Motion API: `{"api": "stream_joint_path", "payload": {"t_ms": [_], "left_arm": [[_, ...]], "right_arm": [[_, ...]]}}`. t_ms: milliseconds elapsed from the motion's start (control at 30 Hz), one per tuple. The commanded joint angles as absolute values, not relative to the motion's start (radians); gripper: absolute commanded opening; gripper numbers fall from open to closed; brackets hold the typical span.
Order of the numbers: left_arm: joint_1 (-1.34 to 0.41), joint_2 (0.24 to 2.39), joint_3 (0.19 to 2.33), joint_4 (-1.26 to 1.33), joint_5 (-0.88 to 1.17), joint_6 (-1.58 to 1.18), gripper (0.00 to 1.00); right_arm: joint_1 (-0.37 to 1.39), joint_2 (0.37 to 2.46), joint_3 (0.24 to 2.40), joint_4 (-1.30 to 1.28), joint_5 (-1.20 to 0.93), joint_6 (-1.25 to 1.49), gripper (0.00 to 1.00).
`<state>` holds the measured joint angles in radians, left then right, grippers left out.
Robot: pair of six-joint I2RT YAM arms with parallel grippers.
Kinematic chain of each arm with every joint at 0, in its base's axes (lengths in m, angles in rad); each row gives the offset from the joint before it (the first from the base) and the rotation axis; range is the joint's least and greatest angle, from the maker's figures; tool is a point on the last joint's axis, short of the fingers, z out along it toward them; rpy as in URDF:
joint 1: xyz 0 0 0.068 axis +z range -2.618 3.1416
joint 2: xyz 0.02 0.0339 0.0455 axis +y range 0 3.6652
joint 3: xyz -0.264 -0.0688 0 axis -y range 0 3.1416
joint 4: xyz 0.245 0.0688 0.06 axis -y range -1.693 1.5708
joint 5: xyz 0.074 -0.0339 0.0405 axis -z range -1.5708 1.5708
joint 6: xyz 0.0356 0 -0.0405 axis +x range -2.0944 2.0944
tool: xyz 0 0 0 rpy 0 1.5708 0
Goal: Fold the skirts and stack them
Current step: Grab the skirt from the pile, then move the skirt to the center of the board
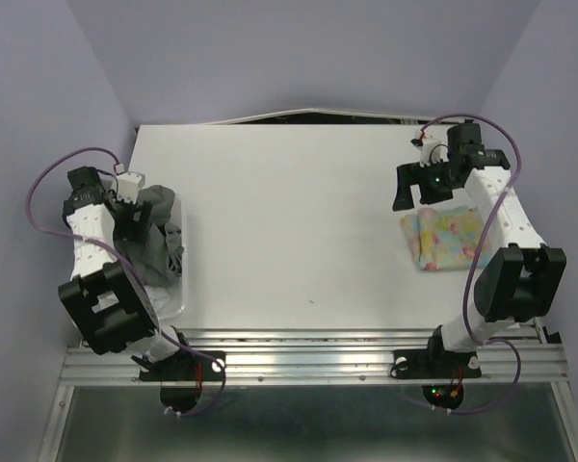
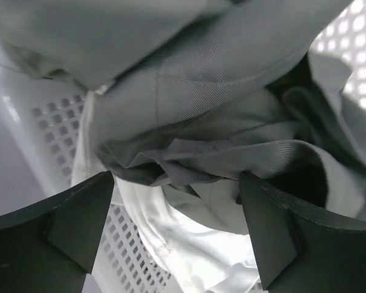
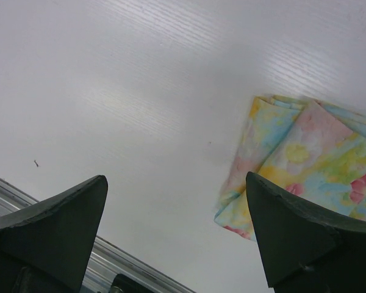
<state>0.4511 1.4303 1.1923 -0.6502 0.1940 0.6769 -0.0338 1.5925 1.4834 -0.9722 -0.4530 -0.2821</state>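
The pastel floral skirt [image 1: 445, 238] lies folded on the table at the right; it also shows in the right wrist view [image 3: 305, 165]. My right gripper [image 1: 419, 188] hovers open and empty just beyond the skirt's far left corner, above bare table [image 3: 176, 177]. The grey pleated skirt [image 1: 157, 236] is bunched in the white basket at the left, and shows close up in the left wrist view [image 2: 207, 97]. The white skirt [image 2: 189, 244] lies under it in the basket. My left gripper [image 1: 130, 219] is open, lowered into the basket right over the grey cloth [image 2: 176, 175].
The white slatted basket [image 1: 181, 260] stands at the table's left edge; its wall shows in the left wrist view [image 2: 55, 128]. The table's metal front rail [image 1: 308, 351] runs along the near edge. A small dark speck [image 1: 310, 300] lies on the table.
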Motion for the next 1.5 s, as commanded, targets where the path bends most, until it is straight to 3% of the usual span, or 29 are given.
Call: {"api": "stream_joint_path", "payload": {"t_ms": [0, 167, 267, 367, 400, 533, 800, 967, 1233, 1467], "left_arm": [[0.46, 1.465, 1.147, -0.629, 0.196, 0.859, 0.95], [0.462, 1.558, 1.152, -0.575, 0.179, 0.876, 0.92], [0.462, 1.6, 1.181, -0.581, 0.193, 0.871, 0.76], [0.46, 1.615, 1.244, -0.627, 0.239, 0.874, 0.31], [0.462, 1.606, 1.264, -0.665, 0.25, 0.861, 0.0], [0.462, 1.485, 1.38, -0.756, 0.317, 0.85, 0.0], [0.431, 1.423, 2.0, -0.991, 0.601, 0.744, 0.0], [0.211, 1.398, 2.227, -0.957, 0.713, 0.606, 0.0], [-0.055, 1.218, 1.987, -0.654, 0.986, 0.407, 0.0], [-0.228, 1.177, 1.515, -0.614, 1.039, 0.417, 0.0]], "right_arm": [[-0.037, 1.588, 1.465, -0.996, -0.448, -0.267, 1.0], [-0.037, 1.592, 1.462, -1.0, -0.436, -0.265, 1.0], [-0.037, 1.595, 1.473, -1.003, -0.428, -0.261, 1.0], [-0.037, 1.597, 1.488, -1.008, -0.433, -0.258, 1.0], [-0.037, 1.594, 1.493, -1.012, -0.442, -0.258, 0.99], [-0.037, 1.577, 1.496, -1.003, -0.475, -0.258, 0.99], [-0.037, 1.575, 1.543, -0.992, -0.554, -0.242, 0.99], [-0.037, 1.568, 1.581, -0.98, -0.568, -0.235, 0.99], [-0.037, 1.526, 1.574, -0.974, -0.555, -0.242, 0.99], [-0.037, 1.517, 1.534, -1.012, -0.632, -0.297, 0.98]]}}
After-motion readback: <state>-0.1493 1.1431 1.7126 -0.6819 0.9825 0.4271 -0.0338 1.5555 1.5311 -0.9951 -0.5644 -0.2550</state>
